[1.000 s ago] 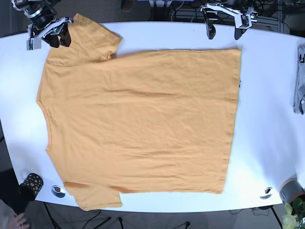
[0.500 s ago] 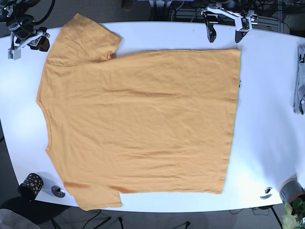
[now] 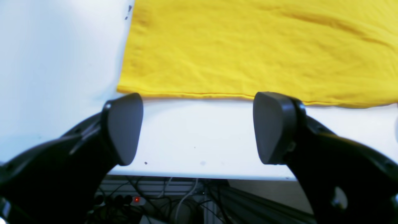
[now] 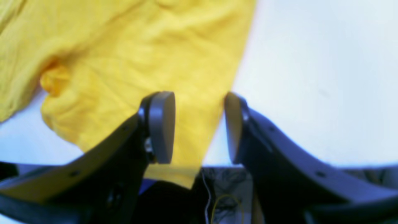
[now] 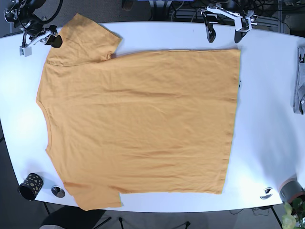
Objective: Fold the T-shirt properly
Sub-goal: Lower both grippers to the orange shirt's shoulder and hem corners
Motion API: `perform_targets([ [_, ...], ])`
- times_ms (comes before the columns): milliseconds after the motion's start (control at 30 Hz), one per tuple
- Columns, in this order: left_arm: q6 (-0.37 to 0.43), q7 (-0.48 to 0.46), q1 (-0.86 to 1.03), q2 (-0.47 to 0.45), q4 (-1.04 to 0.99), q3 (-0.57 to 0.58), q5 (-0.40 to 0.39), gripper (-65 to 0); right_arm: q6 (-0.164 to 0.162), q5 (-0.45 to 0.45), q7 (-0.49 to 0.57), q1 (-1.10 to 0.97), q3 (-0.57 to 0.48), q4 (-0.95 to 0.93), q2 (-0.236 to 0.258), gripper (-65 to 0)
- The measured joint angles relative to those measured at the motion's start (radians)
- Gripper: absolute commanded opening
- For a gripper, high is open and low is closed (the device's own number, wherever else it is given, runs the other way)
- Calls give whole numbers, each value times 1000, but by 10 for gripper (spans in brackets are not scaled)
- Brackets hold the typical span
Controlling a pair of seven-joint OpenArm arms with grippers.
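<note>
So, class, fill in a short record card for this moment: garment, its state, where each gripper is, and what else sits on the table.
garment: orange T-shirt
state: spread flat and unfolded on the white table; one sleeve reaches past the table's far edge, the other past its near edge
left gripper: open, empty, at the far table edge just outside the shirt's hem corner
right gripper: open, empty, beside the far sleeve's edge
other items: grey cloth at the table's edge; spotted cup and small metal disc near the near sleeve
</note>
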Motion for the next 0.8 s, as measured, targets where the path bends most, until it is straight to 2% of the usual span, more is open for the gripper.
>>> perform_targets([
  [200,0,0,-13,0,0,0,0,-132,6,9,17,-5,-49,0,0,-396],
  [333,0,-4,-27,0,0,0,0,-132,7,18,23,-9,-55,22,-35,-396],
  [567,2,-3,-19,1,-1,-11,-4,-132,7,14,13,-72,-64,96,-63,-400],
  [667,-4,0,-19,6,-1,-55,-57,-132,6,10,15,-95,-63,127,-87,-450],
  [800,8,1,-19,5,-1,-111,-169,-132,6,1,-3,-101,-67,138,-95,-617],
])
